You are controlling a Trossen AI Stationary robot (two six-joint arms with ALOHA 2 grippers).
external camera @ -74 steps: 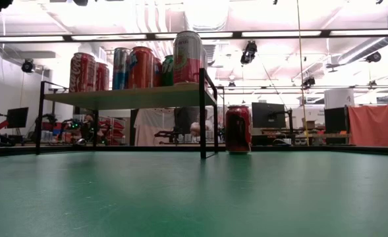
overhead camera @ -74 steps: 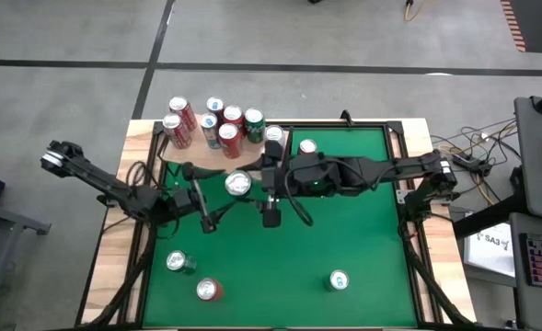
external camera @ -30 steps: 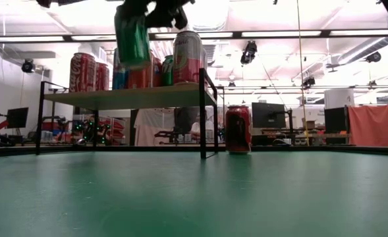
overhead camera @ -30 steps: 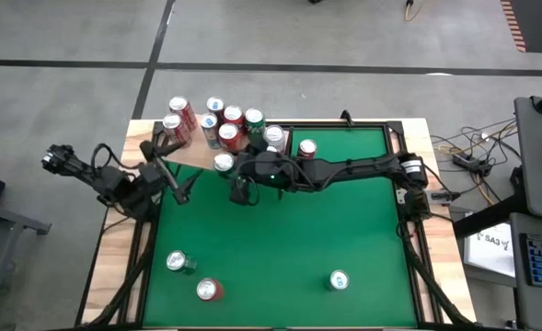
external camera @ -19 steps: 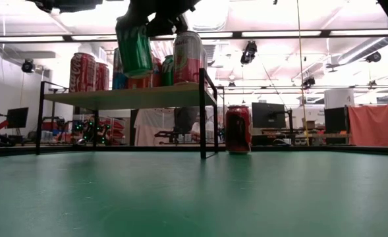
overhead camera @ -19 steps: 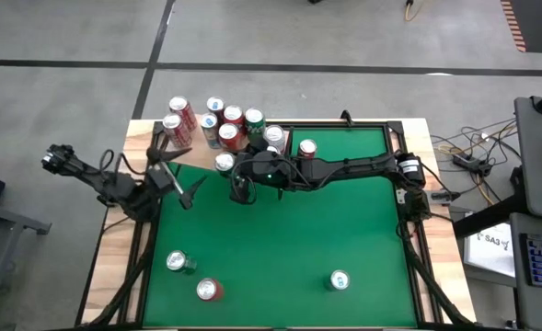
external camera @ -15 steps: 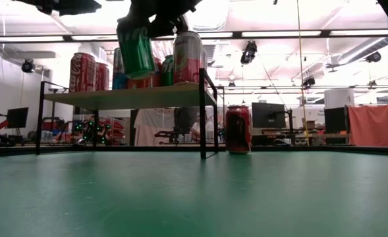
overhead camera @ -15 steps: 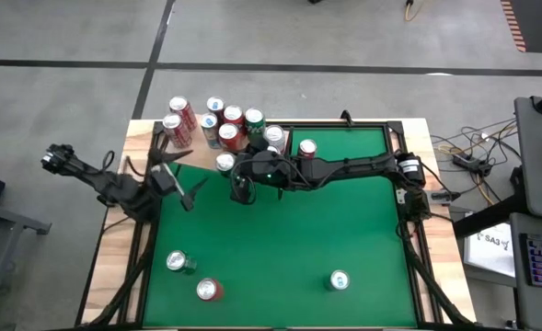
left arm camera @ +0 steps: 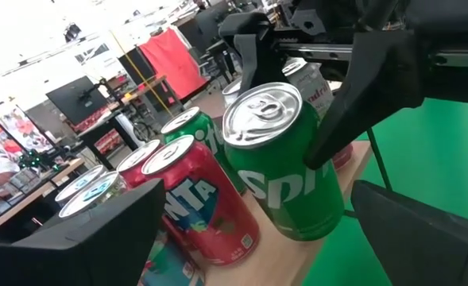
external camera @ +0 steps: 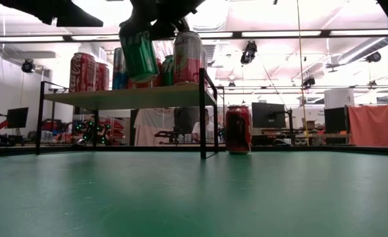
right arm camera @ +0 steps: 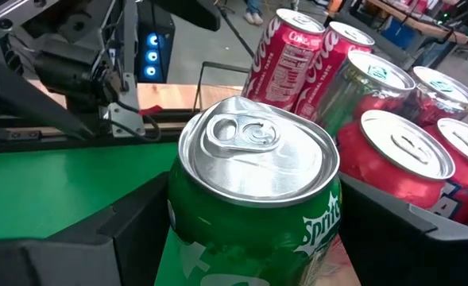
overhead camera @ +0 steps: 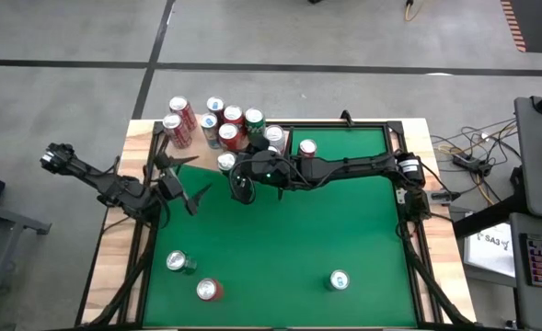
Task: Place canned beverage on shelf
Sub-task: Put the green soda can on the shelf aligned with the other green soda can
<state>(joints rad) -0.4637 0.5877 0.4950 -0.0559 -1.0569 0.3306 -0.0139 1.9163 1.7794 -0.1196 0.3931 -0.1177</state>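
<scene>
The desk is a green mat, and at its 11 o'clock corner stands the shelf, a pale board on thin dark legs already crowded with cans. The right arm reaches across to the shelf's near edge, its fingers closed on the sides of a green can that hangs tilted just over the board's front edge, at the 5 o'clock side of the cluster. The left fingers stand wide open and empty at 9 o'clock of that can, just off the shelf. The can looks like thin, smooth aluminium: stiff enough under a side grip at mid-body, but probably slick and easy to dent. If full it would be fairly heavy, so its tilt should be levelled before release, or it may tip against the red can beside it.
</scene>
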